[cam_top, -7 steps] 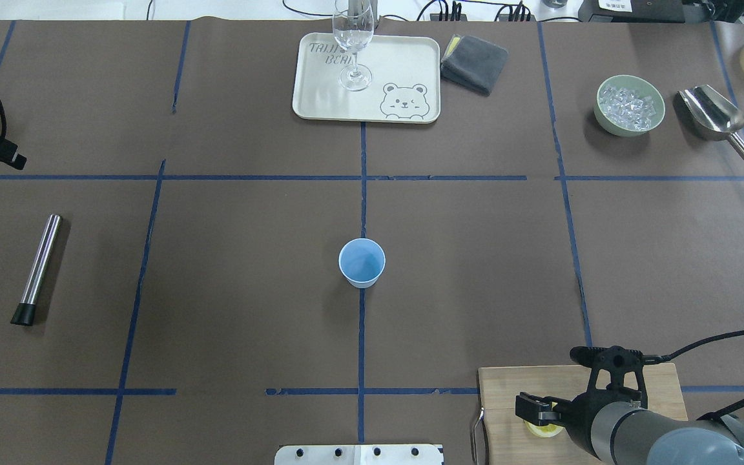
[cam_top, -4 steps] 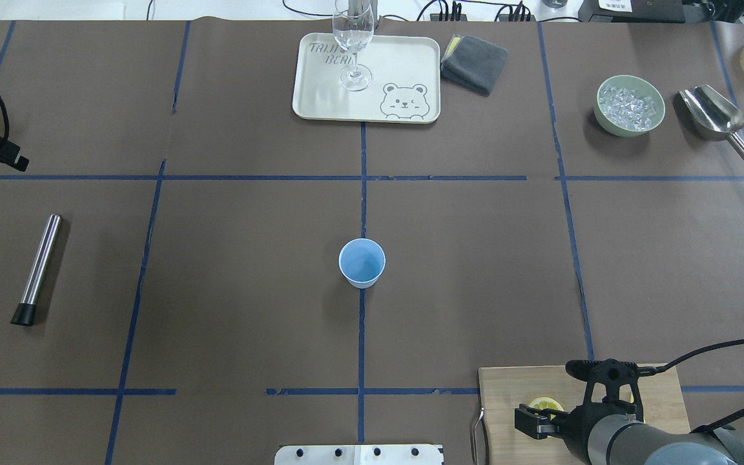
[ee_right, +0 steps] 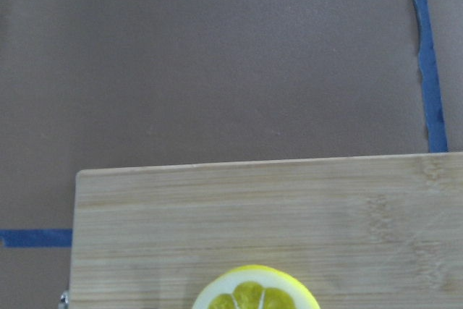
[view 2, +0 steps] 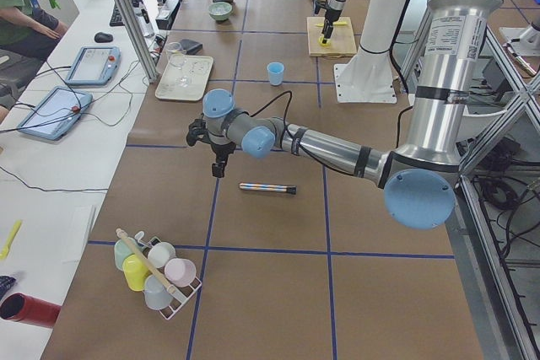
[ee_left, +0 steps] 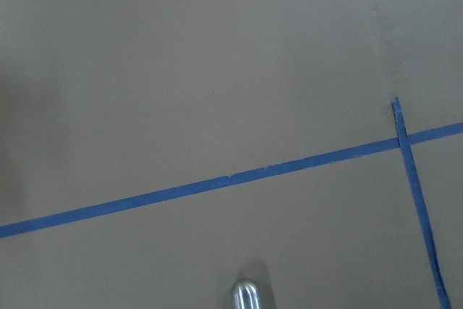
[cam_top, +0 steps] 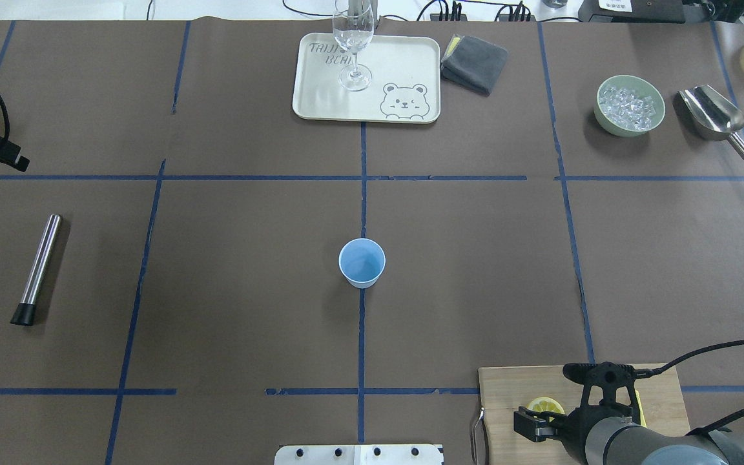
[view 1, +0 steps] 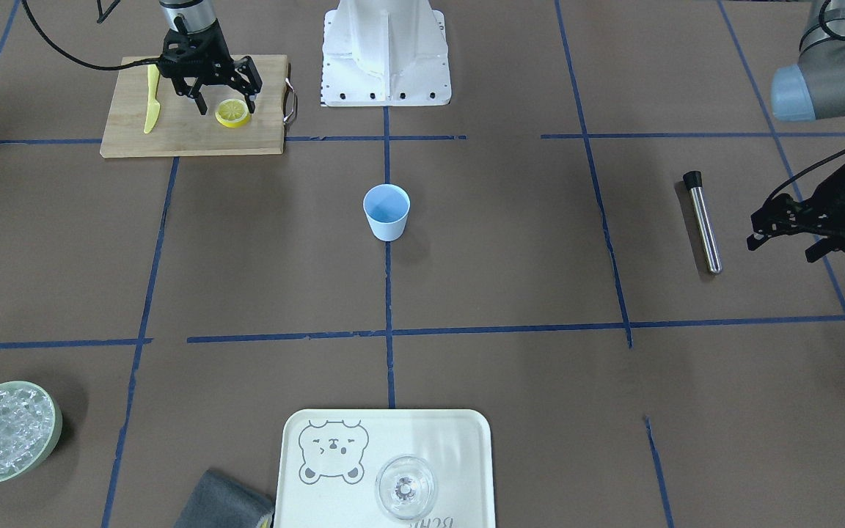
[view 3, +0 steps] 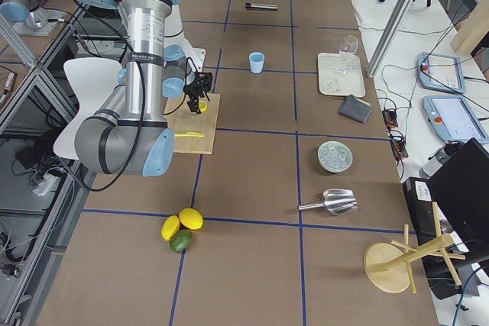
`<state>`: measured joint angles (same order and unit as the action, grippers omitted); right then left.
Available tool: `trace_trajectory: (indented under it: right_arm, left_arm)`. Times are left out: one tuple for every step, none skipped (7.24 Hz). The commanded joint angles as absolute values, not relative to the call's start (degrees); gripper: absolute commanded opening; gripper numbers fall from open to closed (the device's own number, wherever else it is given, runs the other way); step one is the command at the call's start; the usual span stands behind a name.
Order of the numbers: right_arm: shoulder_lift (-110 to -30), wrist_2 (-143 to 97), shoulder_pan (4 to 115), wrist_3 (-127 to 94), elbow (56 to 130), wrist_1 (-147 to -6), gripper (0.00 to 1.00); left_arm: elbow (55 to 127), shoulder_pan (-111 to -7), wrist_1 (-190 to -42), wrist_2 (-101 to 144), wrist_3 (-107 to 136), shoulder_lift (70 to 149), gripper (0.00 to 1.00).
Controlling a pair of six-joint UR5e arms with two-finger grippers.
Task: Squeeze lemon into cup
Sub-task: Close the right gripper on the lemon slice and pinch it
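Observation:
A lemon slice with yellow rind lies flat on the wooden cutting board. It also shows in the overhead view and at the bottom edge of the right wrist view. My right gripper hangs open just above the board, its jaws to either side of the slice, not closed on it. The light-blue cup stands upright and empty at the table's centre, well apart from the board. My left gripper hovers open and empty at the table's far left side.
A yellow knife lies on the board. A metal tube lies at the left. At the back are a bear tray with a wine glass, a grey cloth, a bowl of ice and a scoop.
My right gripper has drawn back toward the board's near edge. The lemon slice now shows beyond its fingers, not beneath them. The left arm has barely moved.

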<state>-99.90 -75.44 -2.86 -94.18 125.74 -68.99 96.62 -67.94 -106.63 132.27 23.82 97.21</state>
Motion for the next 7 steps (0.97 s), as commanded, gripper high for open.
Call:
trace_trajectory:
  right_arm:
    - [-99.84,-75.41,-2.55,-94.13,125.95,-68.99,1.00]
    - [-99.76,-75.58,-1.85,-94.04,126.21,-68.99,1.00]
    - [-99.76,-75.67,-1.76,-94.04,126.30,-68.99,1.00]
    - [-99.84,-75.67,-1.93,-94.04,126.12,-68.99,1.00]
    - [-99.76,-75.67,-2.37,-94.04,125.95,-69.08,1.00]
    - [-99.76,-75.59,-2.72,-94.04,125.77,-69.08,1.00]
    - [-99.58,-75.59,-2.99,-93.96,125.77,-69.52,1.00]
  left_arm:
    - [96.68,-67.94,-106.61,132.28,23.82,97.21,1.00]
    - [96.68,-67.94,-106.70,132.28,23.82,97.21,1.00]
    - [96.77,-67.94,-106.61,132.28,23.82,97.21,1.00]
    - [96.85,-67.94,-106.61,132.36,23.82,97.21,1.00]
    - [96.94,-67.94,-106.61,132.45,23.82,97.21,1.00]
    - [96.94,-67.94,-106.61,132.45,23.82,97.12,1.00]
    - [96.77,-67.94,-106.61,132.45,23.82,97.12,1.00]
